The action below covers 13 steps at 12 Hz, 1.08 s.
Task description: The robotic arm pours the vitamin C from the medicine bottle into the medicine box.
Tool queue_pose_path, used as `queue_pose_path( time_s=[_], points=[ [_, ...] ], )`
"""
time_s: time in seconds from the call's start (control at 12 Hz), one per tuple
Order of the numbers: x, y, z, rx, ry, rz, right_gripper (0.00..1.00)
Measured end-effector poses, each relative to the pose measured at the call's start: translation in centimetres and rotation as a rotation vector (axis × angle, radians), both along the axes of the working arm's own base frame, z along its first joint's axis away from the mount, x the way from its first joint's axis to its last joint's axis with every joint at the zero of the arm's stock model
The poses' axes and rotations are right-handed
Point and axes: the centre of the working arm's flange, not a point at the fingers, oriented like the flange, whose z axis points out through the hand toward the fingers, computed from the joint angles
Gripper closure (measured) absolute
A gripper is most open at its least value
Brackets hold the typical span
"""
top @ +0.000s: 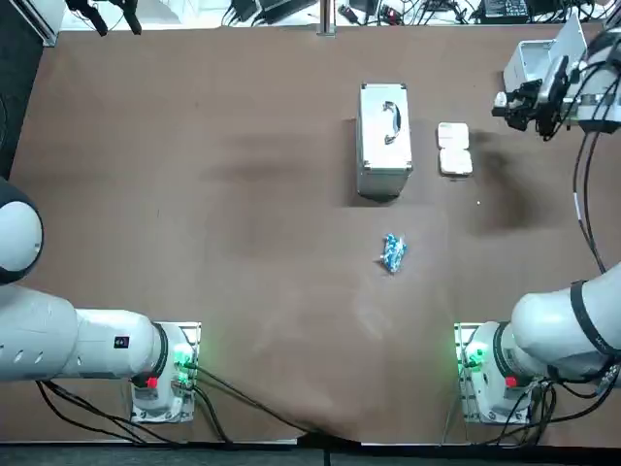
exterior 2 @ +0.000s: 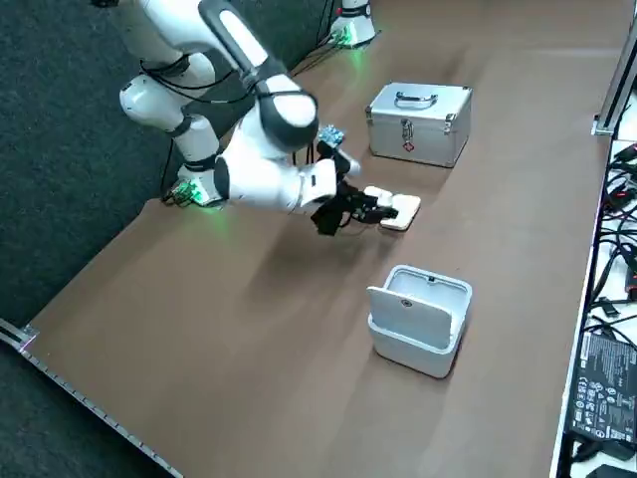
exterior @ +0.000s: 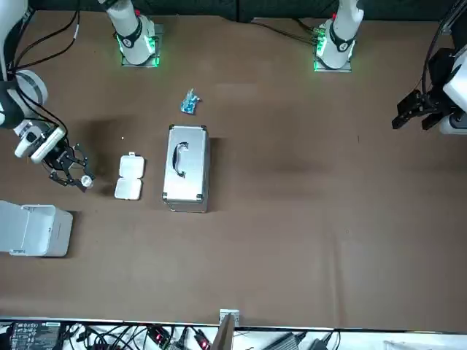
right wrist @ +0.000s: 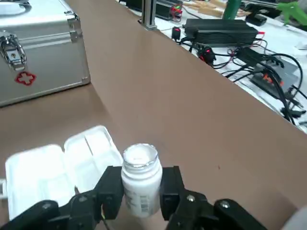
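Observation:
A white medicine bottle (right wrist: pixel 141 184) with an open mouth sits between my right gripper's fingers, which are shut on it. The right gripper (right wrist: pixel 140 191) hangs above the table just to the right of the white medicine box (top: pixel 454 149), seen from the robot. The box lies open and flat, with its lid spread beside it, in the wrist view (right wrist: pixel 53 170) and the front view (exterior: pixel 130 176). From overhead the gripper (top: pixel 508 105) is at the far right of the table; from the side it (exterior 2: pixel 370 210) is close to the box (exterior 2: pixel 395 207). The bottle (exterior: pixel 86 180) is upright.
A silver first-aid case (top: pixel 384 140) with a handle stands left of the box. A small blue packet (top: pixel 392 253) lies nearer the arm bases. A white open bin (top: pixel 543 60) sits at the far right corner. Cables and equipment (right wrist: pixel 235 36) lie beyond the table's far edge.

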Motion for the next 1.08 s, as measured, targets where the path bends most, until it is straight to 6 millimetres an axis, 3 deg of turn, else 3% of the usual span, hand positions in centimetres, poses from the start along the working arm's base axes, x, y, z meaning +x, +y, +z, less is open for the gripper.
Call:
queue_pose_path(
  time_s=[0.33,0.83,1.08],
  points=[
    [-2.2,-3.1,-2.9,0.054,-0.027,-0.027,0.57],
    [-6.6,-3.9,-8.5,0.151,-0.070,-0.029,0.57],
    [-7.8,-4.9,-10.5,0.189,-0.065,-0.084,0.57]
  ],
)
